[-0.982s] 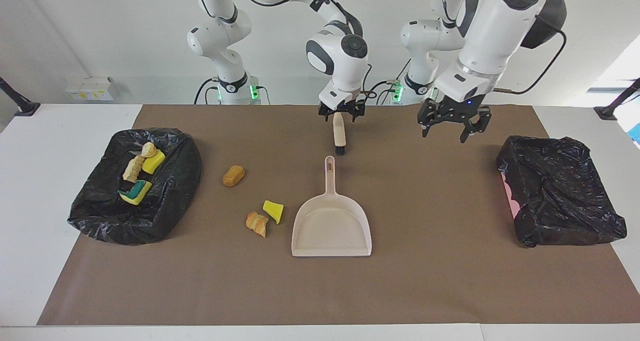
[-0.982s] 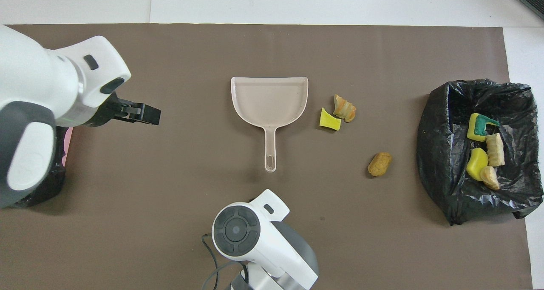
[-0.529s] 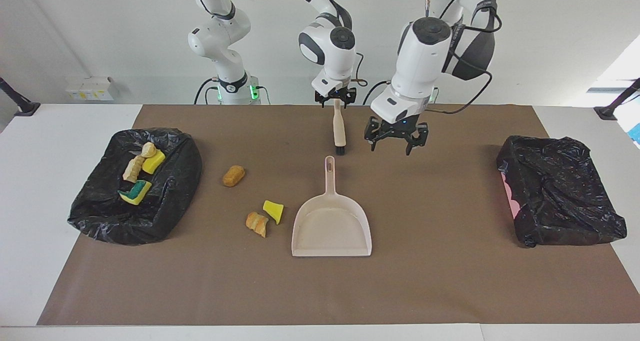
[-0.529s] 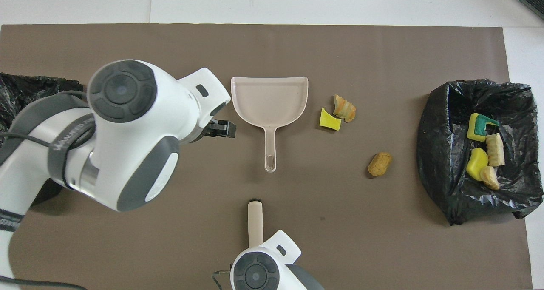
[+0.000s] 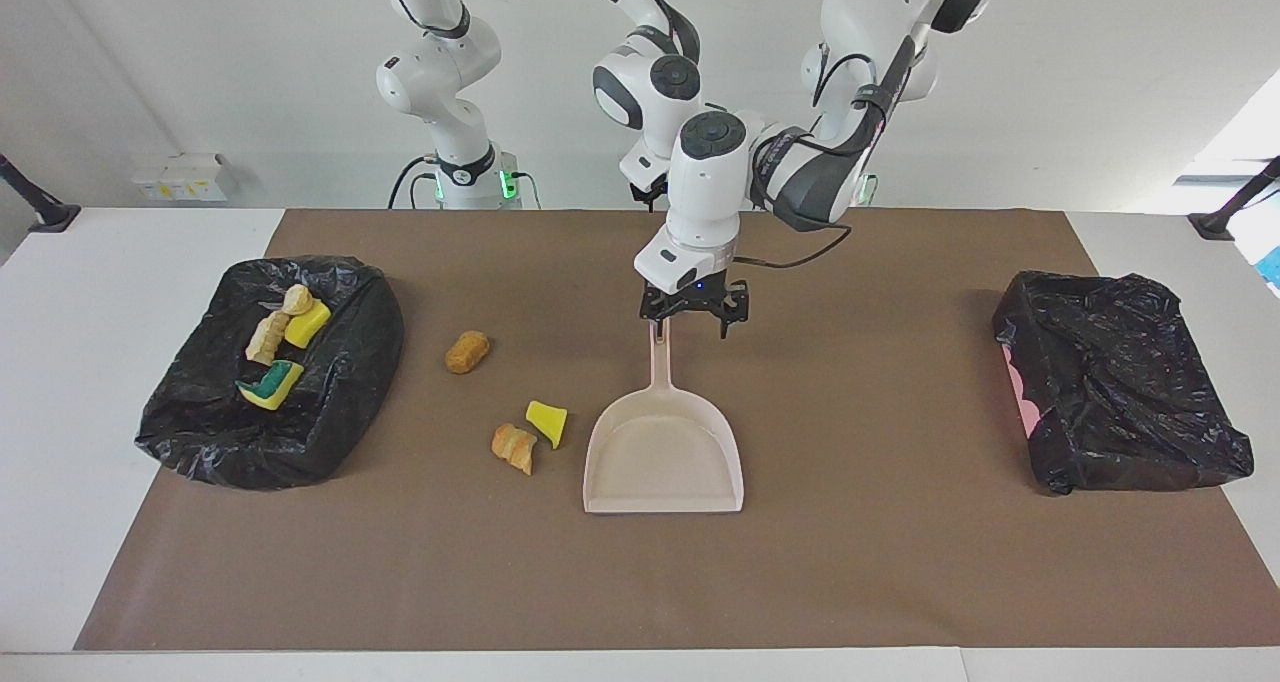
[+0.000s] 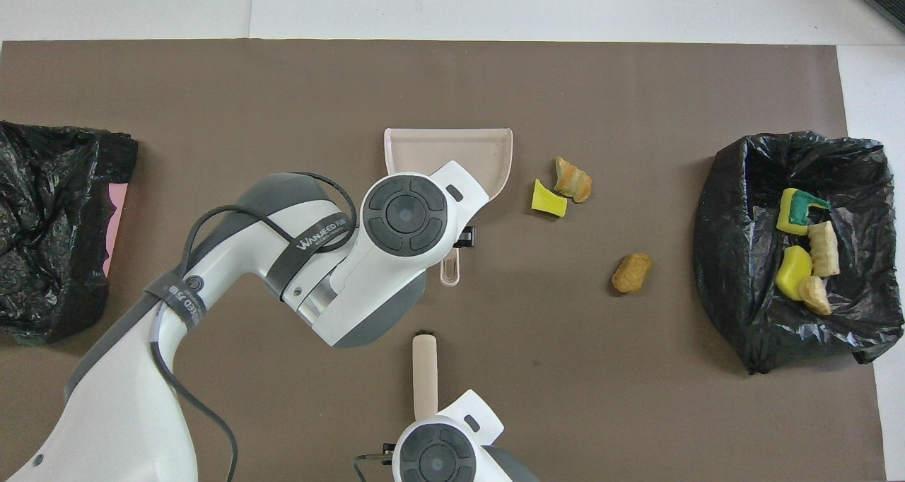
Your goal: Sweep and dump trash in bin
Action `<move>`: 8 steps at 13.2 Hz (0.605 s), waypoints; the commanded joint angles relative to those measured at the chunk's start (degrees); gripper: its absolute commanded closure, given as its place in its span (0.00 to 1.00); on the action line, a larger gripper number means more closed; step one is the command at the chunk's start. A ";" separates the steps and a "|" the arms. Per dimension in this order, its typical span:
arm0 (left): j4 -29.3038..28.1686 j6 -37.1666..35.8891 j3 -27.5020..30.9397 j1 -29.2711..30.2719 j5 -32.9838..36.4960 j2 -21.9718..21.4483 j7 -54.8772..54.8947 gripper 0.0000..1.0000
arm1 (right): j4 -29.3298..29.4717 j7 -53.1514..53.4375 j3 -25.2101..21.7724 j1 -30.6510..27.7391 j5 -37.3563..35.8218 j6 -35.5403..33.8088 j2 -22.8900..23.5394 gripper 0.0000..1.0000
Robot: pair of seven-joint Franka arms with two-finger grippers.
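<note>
Dustpan (image 5: 664, 452): lies mid-table, its handle pointing toward the robots.
Left gripper (image 5: 694, 314): you have it spread wide over the handle.
Right gripper (image 6: 417, 425): you are closing on the brush (image 6: 425, 372); its long axis runs away from the robots.
Trash (image 5: 546, 423): three scraps beside the dustpan.

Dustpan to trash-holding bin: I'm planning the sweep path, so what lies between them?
Between dustpan and bin, both views show three scraps on the brown mat.

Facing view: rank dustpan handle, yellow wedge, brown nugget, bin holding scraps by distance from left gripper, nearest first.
From the left gripper:
1. Dustpan handle: directly under it.
2. Yellow wedge: beside the dustpan pan, toward the right arm's end.
3. Brown nugget: on the mat, between wedge and bin.
4. Bin: at the right arm's end.
</note>
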 commanded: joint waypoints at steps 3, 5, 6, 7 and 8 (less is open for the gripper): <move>-0.87 3.99 -0.88 -2.53 6.49 4.91 -8.34 0.00 | -1.09 -1.07 -0.06 1.39 1.78 2.07 0.79 0.32; -2.54 4.34 -1.23 -2.53 6.40 4.74 -8.52 0.06 | -1.08 -1.94 -0.06 1.74 1.78 2.42 0.98 0.43; -2.55 4.43 -1.32 -2.44 6.23 4.74 -8.61 0.16 | -1.08 -1.94 -0.06 1.74 1.86 2.51 0.98 0.50; -2.63 4.09 -1.32 -2.44 6.14 4.74 -8.70 0.28 | -1.08 -1.86 -0.06 1.74 1.86 2.51 0.98 0.53; -2.72 4.08 -1.32 -2.44 6.05 4.74 -8.70 0.41 | -1.08 -1.77 -0.06 1.74 1.86 2.42 0.98 0.53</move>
